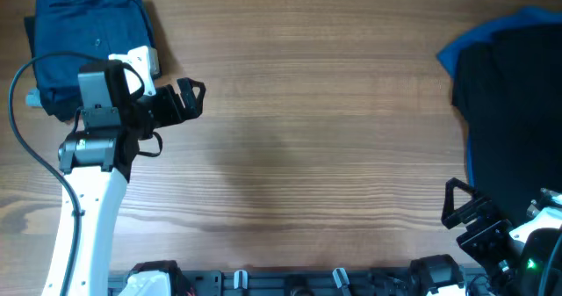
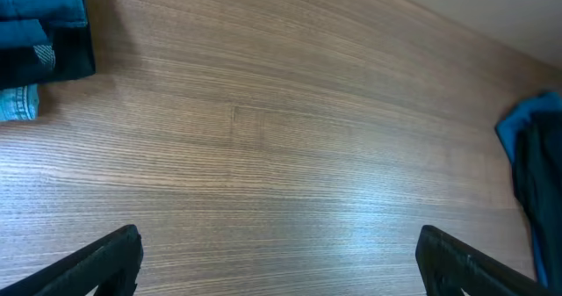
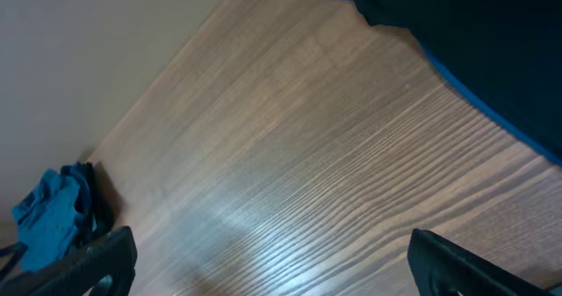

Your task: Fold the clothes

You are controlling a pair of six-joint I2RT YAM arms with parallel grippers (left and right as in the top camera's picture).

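Folded navy shorts-like clothes (image 1: 83, 41) lie stacked at the table's far left corner, with a small button showing; their edge shows in the left wrist view (image 2: 44, 24). A pile of black and bright blue clothes (image 1: 514, 94) lies at the right edge, also seen in the right wrist view (image 3: 474, 41). My left gripper (image 1: 195, 98) is open and empty, just right of the navy stack. My right gripper (image 1: 458, 206) is open and empty below the black pile.
A small light blue cloth (image 1: 33, 98) pokes out at the left of the navy stack, also in the left wrist view (image 2: 18, 103). Bare wooden table (image 1: 307, 129) spans the middle. Fixtures line the front edge (image 1: 290, 283).
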